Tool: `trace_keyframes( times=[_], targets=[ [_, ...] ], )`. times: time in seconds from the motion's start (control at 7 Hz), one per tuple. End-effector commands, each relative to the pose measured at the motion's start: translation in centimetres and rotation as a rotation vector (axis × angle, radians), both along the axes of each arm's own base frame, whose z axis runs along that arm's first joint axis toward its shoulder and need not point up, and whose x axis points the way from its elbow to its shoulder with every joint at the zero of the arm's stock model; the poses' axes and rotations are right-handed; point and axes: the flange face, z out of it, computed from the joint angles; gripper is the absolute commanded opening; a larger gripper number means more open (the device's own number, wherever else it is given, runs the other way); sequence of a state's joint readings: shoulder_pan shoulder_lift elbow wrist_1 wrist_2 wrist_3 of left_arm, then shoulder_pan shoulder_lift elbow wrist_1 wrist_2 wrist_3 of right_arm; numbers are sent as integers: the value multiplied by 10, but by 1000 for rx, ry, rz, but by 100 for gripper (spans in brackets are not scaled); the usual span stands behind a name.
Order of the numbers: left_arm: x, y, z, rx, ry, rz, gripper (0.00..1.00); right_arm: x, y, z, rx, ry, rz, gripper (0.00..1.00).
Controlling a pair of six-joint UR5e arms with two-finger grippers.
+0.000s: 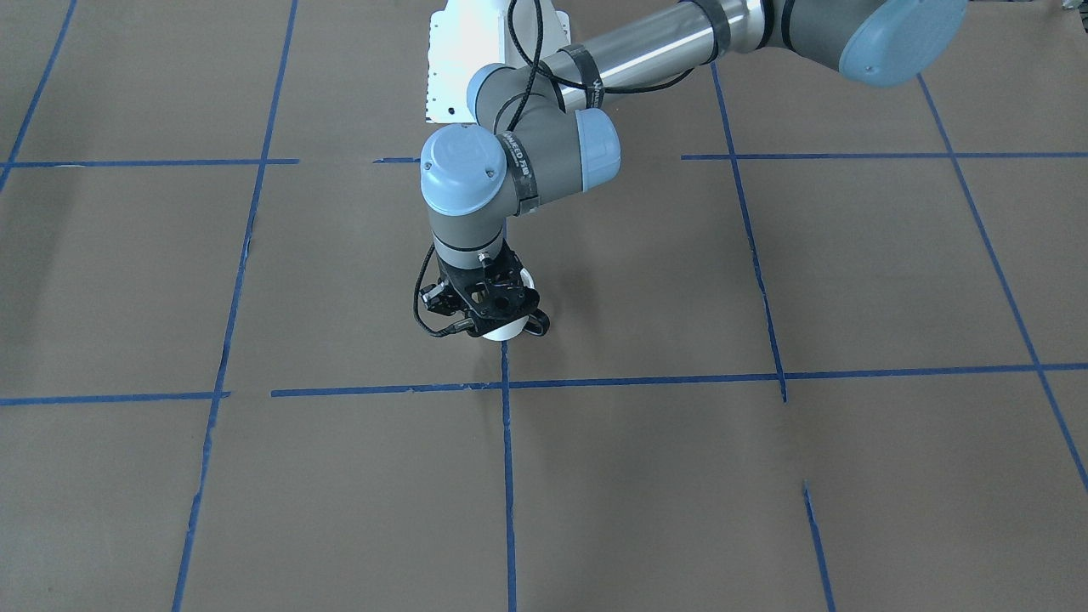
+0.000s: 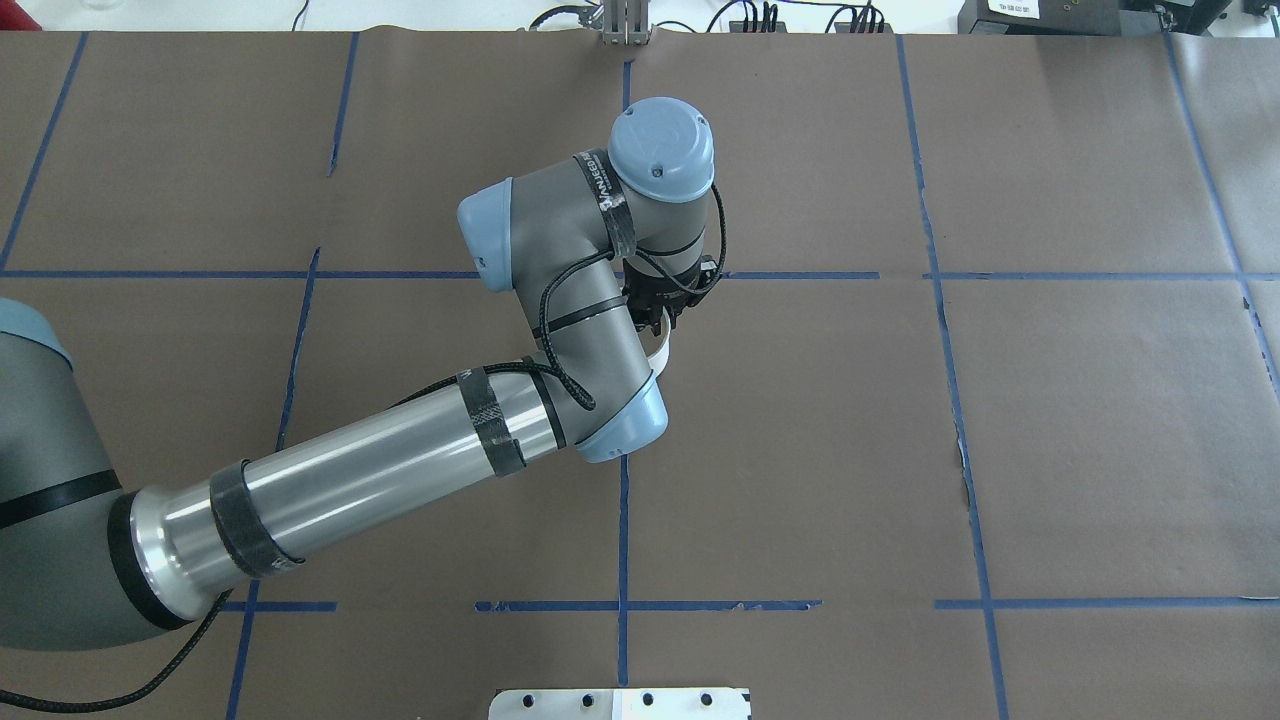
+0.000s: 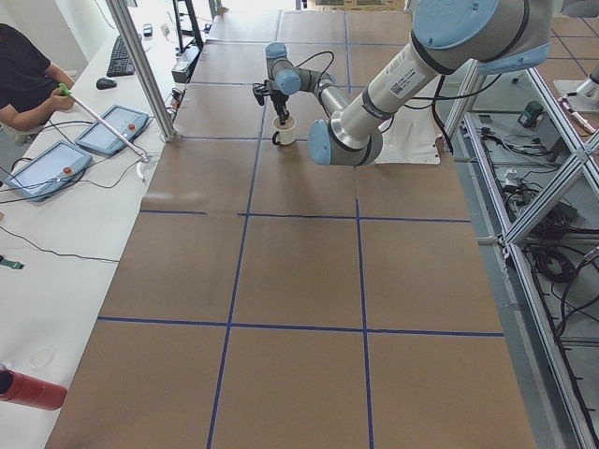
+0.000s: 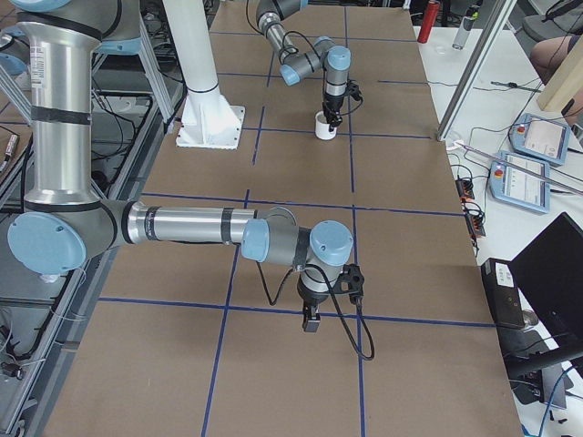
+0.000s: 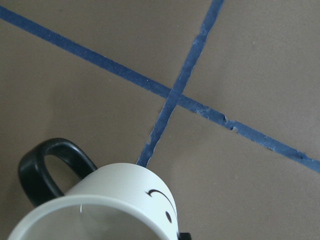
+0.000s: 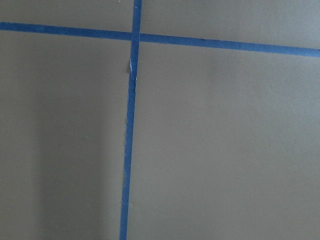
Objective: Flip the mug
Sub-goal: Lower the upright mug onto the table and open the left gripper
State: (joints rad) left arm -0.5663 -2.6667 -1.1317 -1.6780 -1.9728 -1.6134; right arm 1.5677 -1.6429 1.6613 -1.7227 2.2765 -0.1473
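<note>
Sitting upright, mouth up, the mug (image 1: 507, 331) is near mid-tabletop (image 1: 892, 272), just on the robot's side of a crossing of blue tape lines (image 1: 505, 384). Both side views put its base at tabletop level, but I cannot tell whether it is actually touching. The dark handle (image 1: 538, 323) sticks out sideways, clear of the tool. The smiley face (image 5: 162, 202) shows on the outer wall in the left wrist view, with the rim right under that camera. The left tool (image 1: 491, 304) is directly above the mug, pointing straight down, and covers most of it from the front and overhead. It is opening around the mug wall at the rim, narrow gap, with a dark finger tip (image 5: 184, 236) against the outside of the wall. The second finger is hidden. The right tool (image 4: 311, 322) is well apart from the mug, pointing down, well above bare tabletop near another tape line. It shows only in the right side view, so I cannot tell how far its jaws are open. Its wrist camera sees only paper and tape.
</note>
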Motion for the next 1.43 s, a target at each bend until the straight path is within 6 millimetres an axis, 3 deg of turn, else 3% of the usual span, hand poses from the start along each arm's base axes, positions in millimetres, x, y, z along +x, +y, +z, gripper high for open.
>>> trace_keyframes(
  times=[0.0,0.14,0.29,0.57,0.71,0.86,1.0,1.29],
  targets=[
    [-14,6,-9,22,28,-4,100,0,0,0,0,0,0,100],
    [-22,6,-13,28,36,-8,100,0,0,0,0,0,0,100],
    [-43,6,-29,33,31,-16,100,0,0,0,0,0,0,100],
    [-141,12,-94,114,52,-36,100,0,0,0,0,0,0,100],
    [-173,14,-110,137,75,-60,100,0,0,0,0,0,0,100],
    [-191,7,-111,161,70,-66,100,0,0,0,0,0,0,100],
    [-216,-7,-88,201,49,-62,100,0,0,0,0,0,0,100],
    [-323,-30,-9,351,-15,-43,100,0,0,0,0,0,0,100]
  ],
)
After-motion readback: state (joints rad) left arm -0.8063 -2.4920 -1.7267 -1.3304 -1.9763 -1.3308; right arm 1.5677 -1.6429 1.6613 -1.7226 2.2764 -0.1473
